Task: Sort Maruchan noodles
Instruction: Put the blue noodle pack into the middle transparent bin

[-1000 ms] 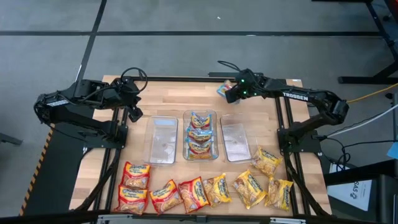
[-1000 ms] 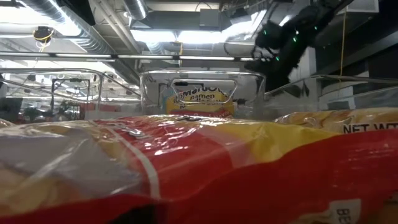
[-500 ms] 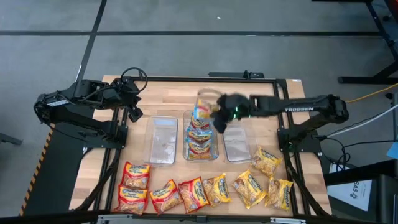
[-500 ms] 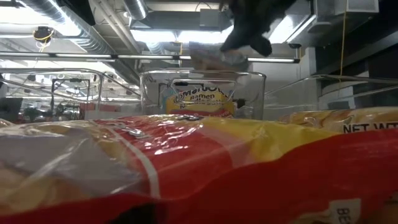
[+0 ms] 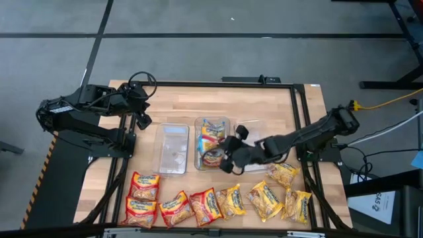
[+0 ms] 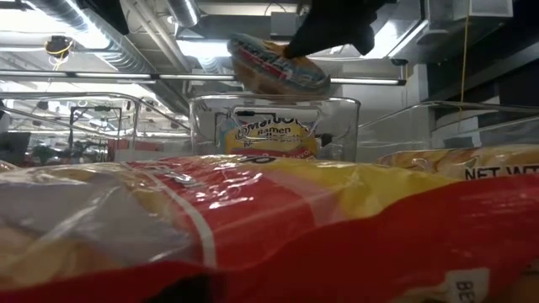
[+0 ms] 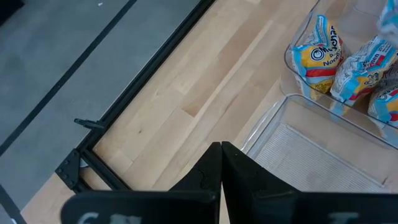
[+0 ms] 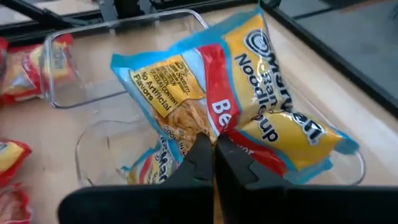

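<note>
Sorting partly done. Middle clear plastic tub (image 5: 213, 125): several blue-trimmed crinkly ramen packets. Right tool (image 5: 225, 158), clamped on one more blue-trimmed packet (image 8: 236, 118), above that tub. Left tub (image 5: 173, 151): no packets. Red and yellow packets (image 5: 218, 201) unsorted along near tabletop (image 5: 192, 102) edge. Left tool (image 7: 221, 152), pinched shut, far left.

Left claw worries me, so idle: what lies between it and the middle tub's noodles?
In the high view, only the clear left tub separates the left claw from the middle tub's noodles.
</note>
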